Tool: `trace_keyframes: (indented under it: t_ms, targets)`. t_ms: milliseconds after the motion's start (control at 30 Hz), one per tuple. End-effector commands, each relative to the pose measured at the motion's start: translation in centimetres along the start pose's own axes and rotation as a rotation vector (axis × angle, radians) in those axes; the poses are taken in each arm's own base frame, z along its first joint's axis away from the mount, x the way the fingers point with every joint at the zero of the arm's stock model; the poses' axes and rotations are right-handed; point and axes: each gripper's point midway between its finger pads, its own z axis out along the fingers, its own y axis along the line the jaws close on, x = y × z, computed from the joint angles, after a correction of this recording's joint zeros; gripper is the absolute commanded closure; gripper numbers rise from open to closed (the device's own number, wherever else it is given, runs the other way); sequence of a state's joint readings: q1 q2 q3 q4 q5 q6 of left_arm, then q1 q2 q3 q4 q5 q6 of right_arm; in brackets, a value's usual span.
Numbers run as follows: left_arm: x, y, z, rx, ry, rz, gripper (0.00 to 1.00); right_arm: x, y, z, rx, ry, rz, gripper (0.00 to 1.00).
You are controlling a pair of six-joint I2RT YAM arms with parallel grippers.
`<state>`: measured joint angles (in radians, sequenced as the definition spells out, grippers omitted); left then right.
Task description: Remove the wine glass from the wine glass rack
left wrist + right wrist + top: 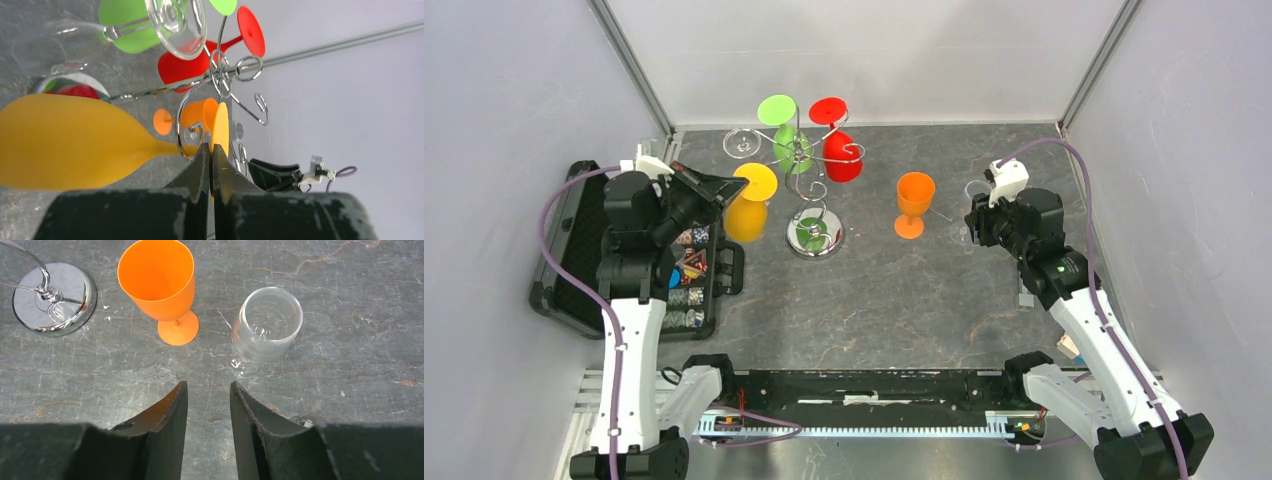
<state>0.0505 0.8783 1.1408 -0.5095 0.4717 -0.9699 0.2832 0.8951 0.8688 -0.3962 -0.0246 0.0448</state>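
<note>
The chrome wine glass rack stands mid-table on its round base. A green, a red and a clear glass hang from its arms. The yellow wine glass hangs at its left side, foot up. In the left wrist view a curled wire arm bends round the stem of the yellow glass. My left gripper is shut on the edge of that glass's foot. My right gripper is open and empty above the table.
An orange glass and a clear glass stand upright on the table just ahead of my right gripper. A black case with small parts lies at the left edge. Grey walls enclose the table.
</note>
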Motion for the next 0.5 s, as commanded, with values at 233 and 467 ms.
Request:
trace_keyframes:
  t_ms: [233, 467]
  targets:
    - [-3.6, -1.7, -0.8, 0.009, -0.167, 0.115, 0.98, -1.5, -0.4, -0.6, 0.021, -0.07, 0.01, 0.59]
    - [-4.1, -2.3, 0.7, 0.046, -0.151, 0.103, 0.98, -1.8, 0.2, -0.8, -0.011, -0.083, 0.005, 0.56]
